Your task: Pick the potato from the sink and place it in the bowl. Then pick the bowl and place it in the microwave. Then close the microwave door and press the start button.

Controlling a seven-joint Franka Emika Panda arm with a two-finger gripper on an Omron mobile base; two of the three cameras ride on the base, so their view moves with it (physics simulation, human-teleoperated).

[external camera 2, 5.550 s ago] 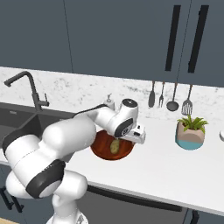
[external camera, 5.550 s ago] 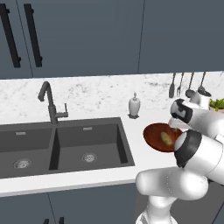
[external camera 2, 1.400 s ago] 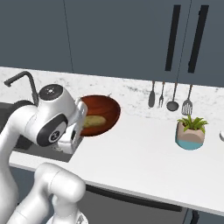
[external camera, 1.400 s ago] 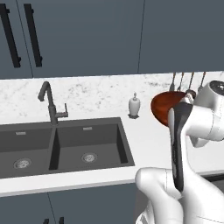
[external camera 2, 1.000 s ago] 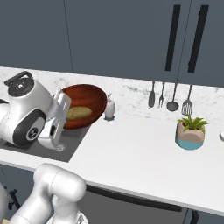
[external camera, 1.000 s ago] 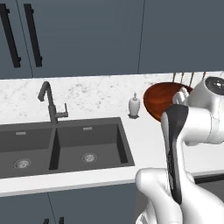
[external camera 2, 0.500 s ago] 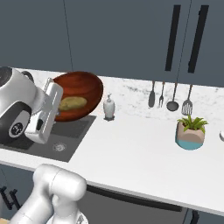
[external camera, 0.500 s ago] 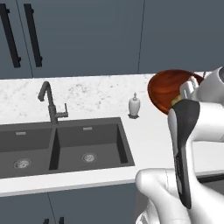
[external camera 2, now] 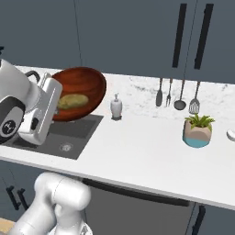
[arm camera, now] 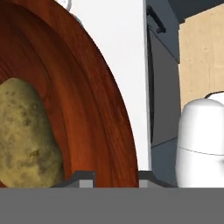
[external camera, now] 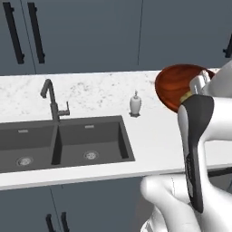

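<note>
My gripper [arm camera: 116, 177] is shut on the rim of the glossy reddish-brown bowl [external camera 2: 79, 93], holding it in the air, tilted, above the counter beside the sink [external camera: 63, 140]. The yellowish-brown potato [external camera 2: 72, 101] lies inside the bowl. In the hand view the bowl's wall [arm camera: 87, 105] curves past close up, with the potato [arm camera: 24, 135] at the left and the rim running between the two fingertips [arm camera: 86, 176]. From the left base view the bowl [external camera: 179, 81] shows behind my forearm. The microwave and its door are out of view.
A dark curved faucet [external camera: 50, 97] stands behind the double basin. A white soap dispenser [external camera 2: 116, 107] sits on the marble counter near the bowl. Hanging utensils [external camera 2: 176, 94] and a potted plant [external camera 2: 198, 130] are farther right. Dark cabinets with black handles [external camera 2: 202, 34] line the wall.
The arm has lifted the bowl with the potato off the counter and swung it up and toward the sink side. The bowl now hangs higher and more tilted.
</note>
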